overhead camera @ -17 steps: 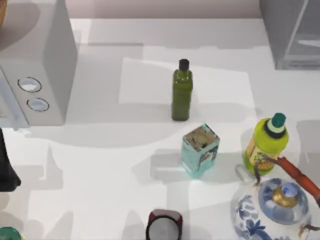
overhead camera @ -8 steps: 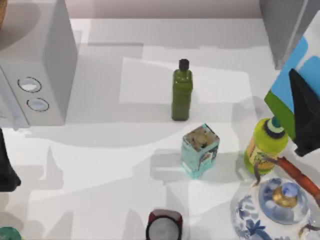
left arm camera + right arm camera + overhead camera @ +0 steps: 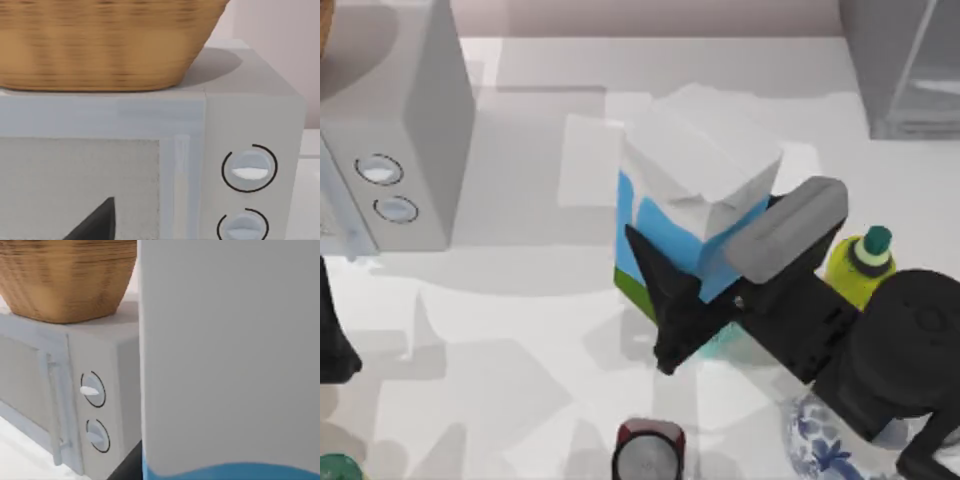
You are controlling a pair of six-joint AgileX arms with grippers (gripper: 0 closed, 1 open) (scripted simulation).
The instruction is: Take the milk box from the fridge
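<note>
Your right arm's black body covers much of the table's (image 3: 520,340) lower right in the top view, so the blue-and-white teapot (image 3: 812,440) shows only as a sliver, the yellow-green bottle (image 3: 860,265) peeks out behind the arm, and just a teal edge of the small box (image 3: 720,342) is visible under the fingers. The milk box (image 3: 695,195) sits high over the middle of the table, well apart from the fridge (image 3: 900,65), whose grey body and pale door are cut off at the top right corner. You see the carton's white top with a folded ridge, bright blue sides below it and a green strip at its lower left corner. The right gripper (image 3: 690,290) has its dark fingers closed on the carton, one finger lying across the blue side. In the right wrist view the carton (image 3: 230,355) is a broad white wall with a blue band at its foot, blocking everything beyond it; beside it you see the microwave (image 3: 95,390) with two dials and a woven basket (image 3: 65,275) on top. The left arm (image 3: 332,330) stays at the table's left edge, facing the microwave (image 3: 150,150); only one dark fingertip (image 3: 95,222) shows there, so you cannot tell how its fingers stand. A red-rimmed can (image 3: 648,452) is cut off at the bottom edge.
</note>
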